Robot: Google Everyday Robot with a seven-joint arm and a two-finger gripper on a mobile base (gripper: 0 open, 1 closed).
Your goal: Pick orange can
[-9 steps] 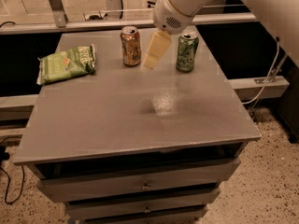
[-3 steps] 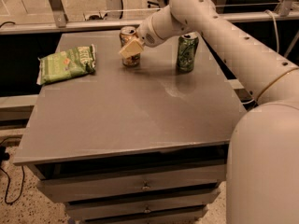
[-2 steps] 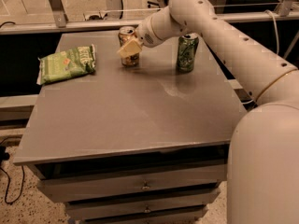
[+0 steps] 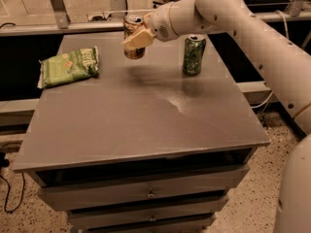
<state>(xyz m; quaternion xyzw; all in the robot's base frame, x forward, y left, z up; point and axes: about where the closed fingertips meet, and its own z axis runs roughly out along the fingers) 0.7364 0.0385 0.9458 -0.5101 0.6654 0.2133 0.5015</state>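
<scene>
The orange can (image 4: 134,52) is copper-orange with a silver top, at the far middle of the grey table (image 4: 146,120). My gripper (image 4: 135,39) reaches in from the right and is shut on the can, one pale finger (image 4: 138,39) across its front. The can hangs a little above the table top, with its shadow on the surface below. My white arm (image 4: 228,8) runs from the upper right down the right edge of the view.
A green can (image 4: 194,55) stands upright to the right of the orange can, under my arm. A green chip bag (image 4: 68,66) lies at the far left of the table. Drawers (image 4: 146,193) front the table below. Metal rails run behind it.
The gripper, closed around the orange can, has risen a little and the can has come up off the table with it. The green can and the bag have not moved.
</scene>
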